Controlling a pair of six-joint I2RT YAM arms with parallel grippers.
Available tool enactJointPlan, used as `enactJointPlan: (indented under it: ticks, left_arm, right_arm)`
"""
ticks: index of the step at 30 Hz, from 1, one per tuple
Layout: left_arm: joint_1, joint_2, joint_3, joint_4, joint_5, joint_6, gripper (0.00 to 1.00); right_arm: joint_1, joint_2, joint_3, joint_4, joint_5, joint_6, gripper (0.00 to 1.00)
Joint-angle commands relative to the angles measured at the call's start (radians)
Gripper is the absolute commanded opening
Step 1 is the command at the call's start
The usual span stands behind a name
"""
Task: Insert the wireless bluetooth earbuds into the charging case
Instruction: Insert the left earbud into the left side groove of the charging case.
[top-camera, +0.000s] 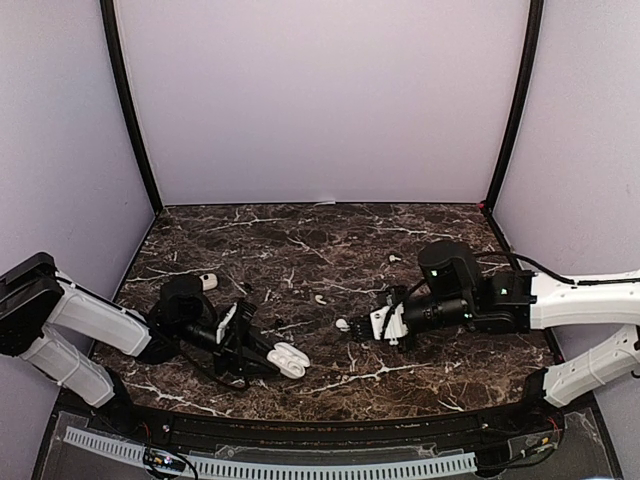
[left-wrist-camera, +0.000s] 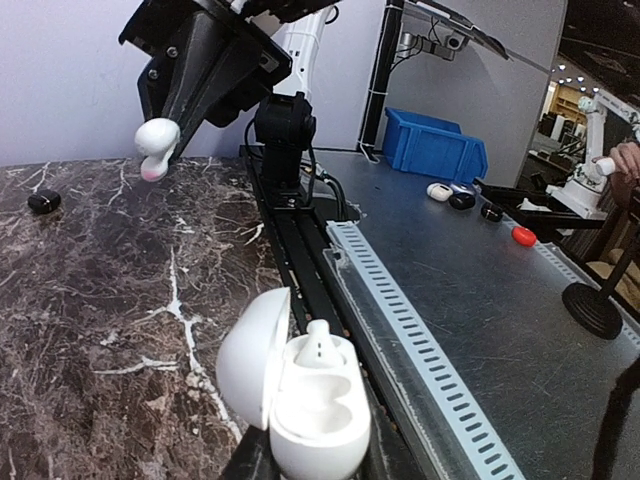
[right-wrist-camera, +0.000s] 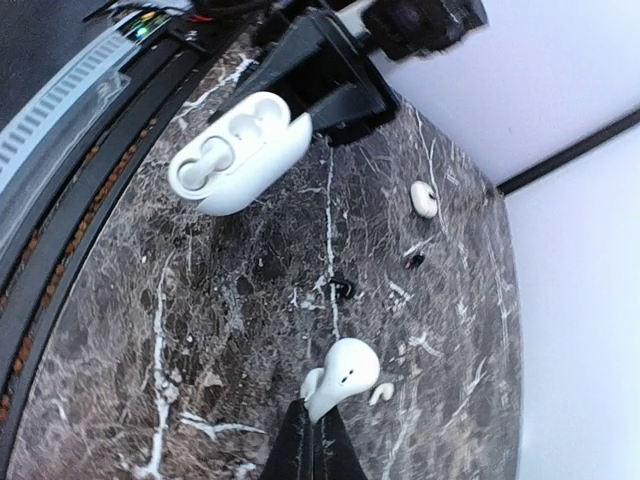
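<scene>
An earbud (right-wrist-camera: 345, 372) is pinched in the tightly closed right pincer (top-camera: 352, 325), to the right of the open charging case (top-camera: 291, 360), which is clamped in the left pincer (top-camera: 262, 352) by the bench's (top-camera: 300, 240) near edge. The earbud could be jammed or dislodged by a misaligned approach.

Enclosure and surroundings.
Marble worktop (top-camera: 300, 240): dark brown with white veining, boxed on three sides by plain pale lilac walls (top-camera: 320, 100). Black corner posts (top-camera: 130, 110) run up where the panels meet. A black rail (top-camera: 330, 428) and a white slotted cable duct (top-camera: 300, 467) edge the near side. Left wrist view, beyond that edge: a grey metal worktop (left-wrist-camera: 470, 290) carrying a blue bin (left-wrist-camera: 435, 145) (small items beside it too blurred to name), a grey partition (left-wrist-camera: 490, 70), and distant ceiling lights (left-wrist-camera: 575, 75). Lighting is soft and even.
</scene>
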Motion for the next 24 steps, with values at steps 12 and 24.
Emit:
enactJointPlan:
  ticks: [12, 24]
  left_arm:
    - [-0.002, 0.216, 0.346, -0.497, 0.278, -0.109, 0.00]
    - [-0.023, 0.324, 0.453, -0.694, 0.392, -0.051, 0.00]
  right_arm:
    - [0.158, -0.062, 0.035, 0.023, 0.110, -0.822, 0.00]
    - [0.258, 0.064, 0.160, -0.155, 0.347, -1.080, 0.00]
